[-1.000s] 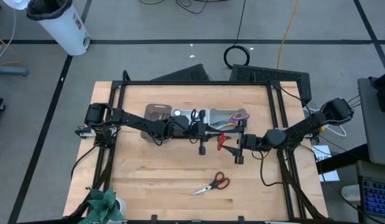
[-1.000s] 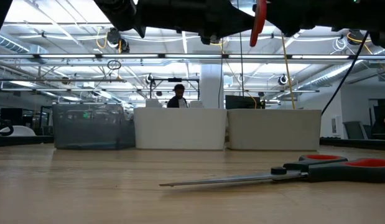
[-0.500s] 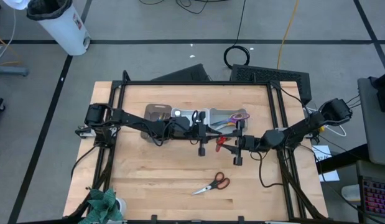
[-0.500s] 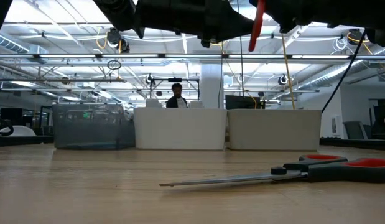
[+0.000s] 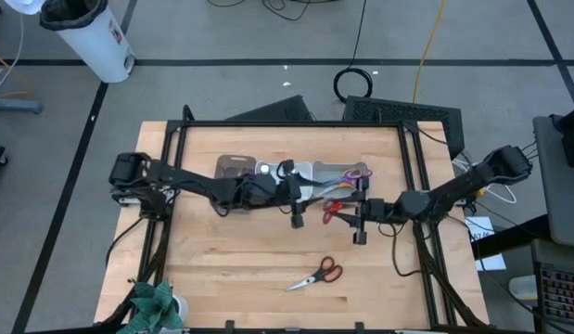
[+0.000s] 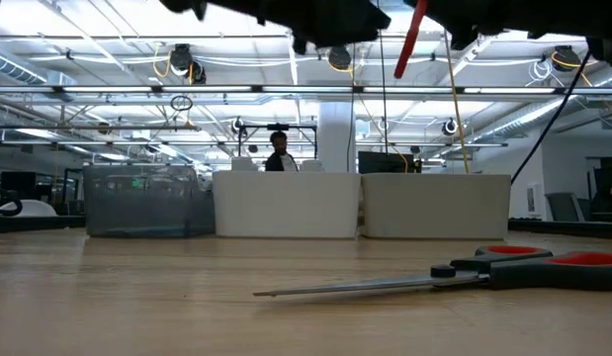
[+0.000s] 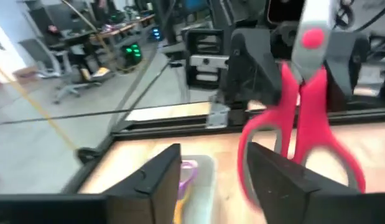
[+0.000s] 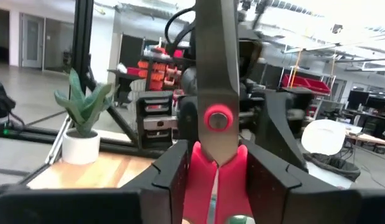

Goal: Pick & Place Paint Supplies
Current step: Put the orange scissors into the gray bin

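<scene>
A pair of red-handled scissors hangs in the air in front of the bins, blades up and handles down. My right gripper is shut on it. My left gripper stands open just left of the scissors. The handle loops are a little beyond its fingertips, and I see no touch. A second pair of red-handled scissors lies flat on the table nearer the front edge. Purple-handled scissors lie in the grey bin. My right gripper pinches the scissors between its two fingers at the red handle shanks just below the pivot. The fingers come level from the table's right and lie across the scissors. The scissors are lifted clear, with the handles hanging tilted below.
Three bins stand in a row at the table's middle back: brown, white and grey. A potted plant sits at the near left corner. A black frame rims the table. A person shows in the room behind.
My left gripper has let go of the hanging scissors and drawn back toward the table's left edge, leaving a gap. The scissors stay aloft in my right gripper, which has kept its place.
</scene>
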You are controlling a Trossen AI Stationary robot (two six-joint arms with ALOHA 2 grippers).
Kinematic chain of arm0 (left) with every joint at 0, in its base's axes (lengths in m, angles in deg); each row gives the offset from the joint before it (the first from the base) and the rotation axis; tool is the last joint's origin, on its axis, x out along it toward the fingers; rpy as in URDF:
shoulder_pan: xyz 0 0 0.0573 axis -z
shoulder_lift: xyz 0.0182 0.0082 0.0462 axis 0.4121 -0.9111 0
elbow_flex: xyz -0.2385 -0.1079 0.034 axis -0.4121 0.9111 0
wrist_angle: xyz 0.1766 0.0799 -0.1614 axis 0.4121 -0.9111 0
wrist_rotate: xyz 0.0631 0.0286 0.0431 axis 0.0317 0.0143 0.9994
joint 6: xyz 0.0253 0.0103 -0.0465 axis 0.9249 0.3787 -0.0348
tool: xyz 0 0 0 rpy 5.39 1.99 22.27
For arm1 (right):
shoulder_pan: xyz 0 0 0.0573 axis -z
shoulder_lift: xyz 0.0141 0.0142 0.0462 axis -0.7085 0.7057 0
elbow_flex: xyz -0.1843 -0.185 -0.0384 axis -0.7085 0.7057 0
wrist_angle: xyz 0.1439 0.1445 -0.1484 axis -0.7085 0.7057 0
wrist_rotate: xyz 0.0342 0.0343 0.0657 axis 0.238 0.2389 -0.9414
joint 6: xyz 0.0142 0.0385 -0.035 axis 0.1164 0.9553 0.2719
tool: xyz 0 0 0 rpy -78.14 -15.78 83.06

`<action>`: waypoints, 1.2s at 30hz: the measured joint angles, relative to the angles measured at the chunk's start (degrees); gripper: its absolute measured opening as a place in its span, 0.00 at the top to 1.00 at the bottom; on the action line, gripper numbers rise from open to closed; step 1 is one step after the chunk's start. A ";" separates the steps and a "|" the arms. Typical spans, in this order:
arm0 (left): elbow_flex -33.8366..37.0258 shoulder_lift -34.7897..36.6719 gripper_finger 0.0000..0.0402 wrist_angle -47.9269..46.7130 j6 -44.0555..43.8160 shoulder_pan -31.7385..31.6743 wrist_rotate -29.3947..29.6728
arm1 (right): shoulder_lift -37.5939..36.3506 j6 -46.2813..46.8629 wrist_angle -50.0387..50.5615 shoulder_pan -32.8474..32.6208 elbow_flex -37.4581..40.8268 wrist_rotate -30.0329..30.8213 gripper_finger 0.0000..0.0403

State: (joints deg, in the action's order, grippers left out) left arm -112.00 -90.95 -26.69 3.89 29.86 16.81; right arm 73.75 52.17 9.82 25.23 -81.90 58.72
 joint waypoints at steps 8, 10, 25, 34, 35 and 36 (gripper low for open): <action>-0.02 6.92 0.37 -13.73 0.59 2.19 3.52 | -11.91 1.07 21.51 5.23 -3.30 0.29 0.72; -0.02 6.89 0.36 -14.11 0.54 2.42 3.52 | -13.67 3.89 36.34 9.38 -7.88 -0.03 0.72; 0.02 5.84 0.35 -16.27 -1.15 0.75 3.40 | -2.28 7.33 92.24 34.43 -27.21 -16.70 0.72; 0.02 5.84 0.35 -17.22 -1.32 0.61 3.39 | 0.73 0.70 94.59 34.43 -27.21 -16.65 0.73; 0.02 5.84 0.35 -17.23 -1.34 0.61 3.39 | 1.08 0.66 94.60 34.45 -27.21 -16.65 0.73; 0.02 5.84 0.35 -17.24 -1.34 0.61 3.39 | 1.36 0.58 94.54 34.45 -27.21 -16.62 0.73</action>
State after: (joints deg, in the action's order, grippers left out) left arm -111.97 -85.11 -43.93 2.55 30.47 20.20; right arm 75.11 52.75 104.36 59.68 -109.11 42.10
